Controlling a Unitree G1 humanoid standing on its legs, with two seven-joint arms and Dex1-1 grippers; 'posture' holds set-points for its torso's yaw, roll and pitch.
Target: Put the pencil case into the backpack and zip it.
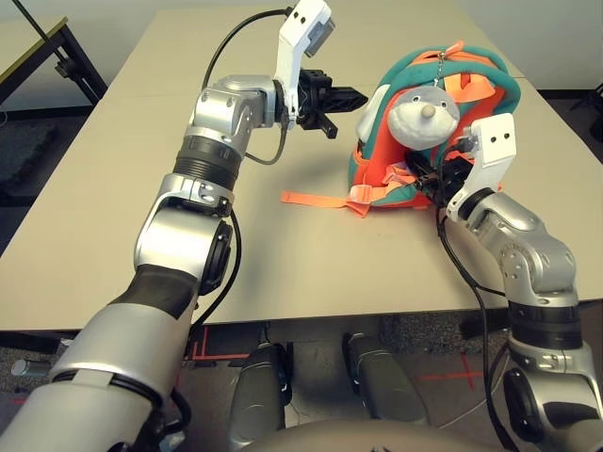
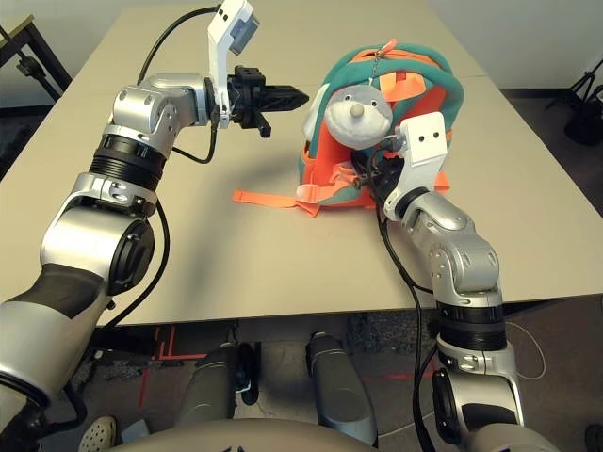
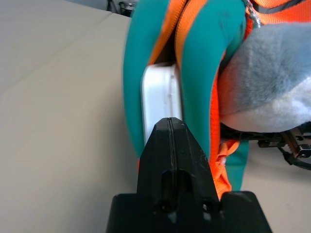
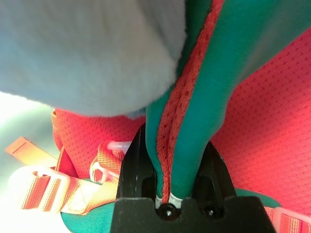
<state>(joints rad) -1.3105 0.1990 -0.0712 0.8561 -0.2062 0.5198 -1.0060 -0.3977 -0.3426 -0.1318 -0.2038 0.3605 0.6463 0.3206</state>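
Note:
The orange and teal backpack [image 1: 377, 179] stands at the table's far right with its grey-white plush toy [image 1: 424, 118] facing me. The white pencil case [image 3: 160, 102] sits end-on in the backpack's opening, between teal edges. My left gripper [image 1: 356, 95] is shut with nothing in it, and its tip points at that end of the case from the left; I cannot tell if it touches. My right gripper [image 4: 172, 145] is shut on the backpack's teal trim [image 4: 194, 121], low on the side nearest me, just under the plush toy.
An orange strap [image 1: 320, 200] trails from the backpack across the beige table [image 1: 122, 188] toward the left. The table's near edge [image 1: 358, 315] runs just in front of my body. A dark-framed second table [image 1: 38, 56] stands at the far left.

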